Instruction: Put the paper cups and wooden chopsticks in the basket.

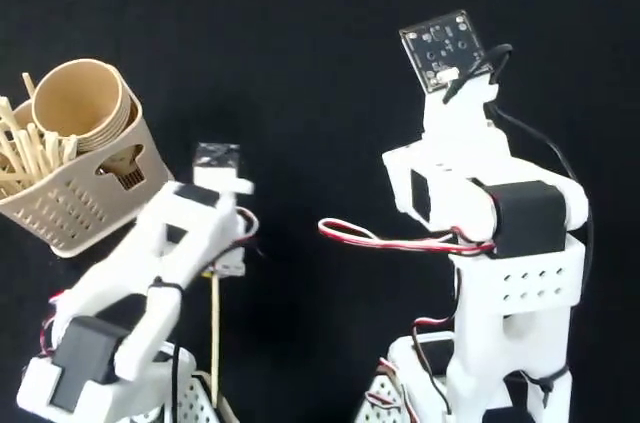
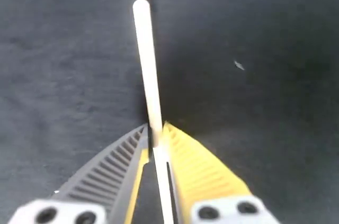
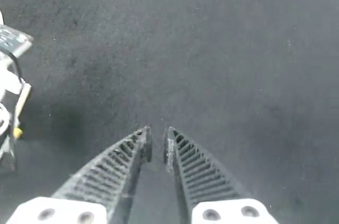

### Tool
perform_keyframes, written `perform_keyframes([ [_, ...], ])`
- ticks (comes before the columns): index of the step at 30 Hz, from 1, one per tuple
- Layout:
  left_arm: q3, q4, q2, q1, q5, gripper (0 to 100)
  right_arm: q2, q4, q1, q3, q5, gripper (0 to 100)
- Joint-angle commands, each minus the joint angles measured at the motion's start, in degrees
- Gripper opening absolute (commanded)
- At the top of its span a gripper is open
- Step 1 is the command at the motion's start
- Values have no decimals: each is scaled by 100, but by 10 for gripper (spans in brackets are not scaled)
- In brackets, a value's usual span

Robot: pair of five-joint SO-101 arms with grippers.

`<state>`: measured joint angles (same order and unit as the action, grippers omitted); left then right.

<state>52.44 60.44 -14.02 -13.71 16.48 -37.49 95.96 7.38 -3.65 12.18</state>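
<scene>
A beige basket [image 1: 75, 205] stands at the table's left edge with stacked paper cups [image 1: 85, 103] and several wooden chopsticks [image 1: 22, 155] inside it. Right of the basket, my left gripper [image 2: 156, 131] is shut on one wooden chopstick [image 2: 148, 70], which sticks out past the fingertips over the black cloth. In the high view this chopstick [image 1: 215, 328] runs toward the table's front edge below the left gripper [image 1: 228, 258]. My right gripper [image 3: 157, 142] hangs slightly open over bare cloth with nothing between its fingers.
The table is covered by a black cloth [image 1: 320, 93]. The right arm [image 1: 490, 213] stands folded at the right, with red and white wires [image 1: 380, 238] trailing toward the middle. The left arm's parts [image 3: 10, 91] show at the right wrist view's edge.
</scene>
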Motion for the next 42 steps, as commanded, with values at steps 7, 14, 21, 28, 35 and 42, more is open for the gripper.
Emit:
perform_keyframes([
  [7,-286,44,-105,-1314,-79,29,-119,26,-62,-13,26,57],
  [14,-1824,879,-123,-971,-79,29,-127,44,-62,-4,18,57],
  [21,-4268,2725,-1248,-945,-79,29,-637,325,-70,-75,9,56],
  [28,-5754,2875,-3262,-347,-1697,29,-1481,281,-70,-743,18,57],
  [35,-6062,967,-5187,1807,-2716,29,-1780,-53,-70,-1798,-18,57],
  [42,-3899,-1486,-6136,4031,-2831,29,-2281,-985,-70,-3459,0,54],
])
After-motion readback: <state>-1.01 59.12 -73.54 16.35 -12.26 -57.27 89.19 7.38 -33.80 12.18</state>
